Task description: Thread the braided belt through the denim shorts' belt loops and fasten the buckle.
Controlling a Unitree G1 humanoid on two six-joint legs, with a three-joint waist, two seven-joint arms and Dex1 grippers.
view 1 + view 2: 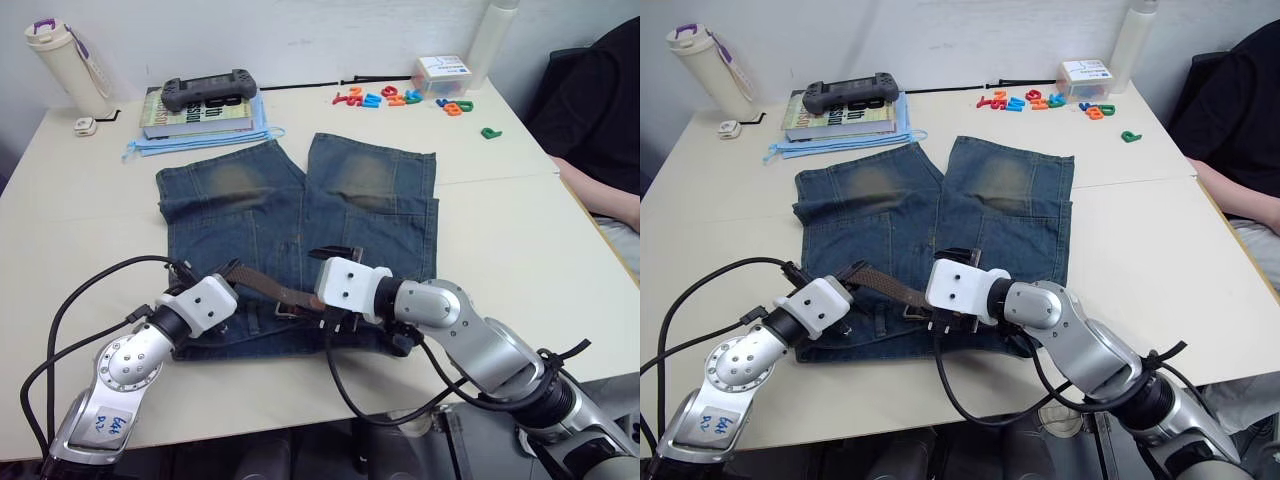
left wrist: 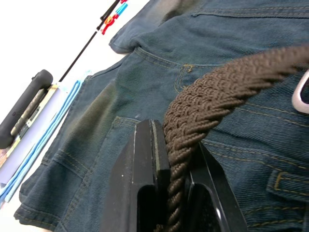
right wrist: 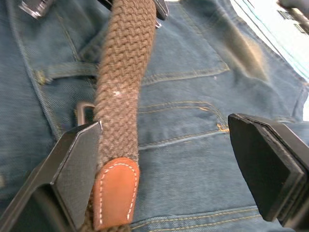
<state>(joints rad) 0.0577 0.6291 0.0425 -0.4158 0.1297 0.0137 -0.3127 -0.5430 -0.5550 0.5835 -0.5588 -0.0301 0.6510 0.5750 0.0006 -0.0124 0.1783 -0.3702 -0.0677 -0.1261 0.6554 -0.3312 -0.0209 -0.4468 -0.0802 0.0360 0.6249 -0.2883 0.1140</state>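
L tool (image 2: pixel 169 193) clamped on braided belt (image 2: pixel 217 92) over denim shorts (image 1: pixel 300 210), R tool (image 3: pixel 169 169) fingers apart

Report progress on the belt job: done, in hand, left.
Done: the denim shorts lie flat on the table. In hand: the left claw is shut on the braided belt; the right claw is open around its tan end. Left: I see no belt loops threaded yet, and the buckle isn't fastened.
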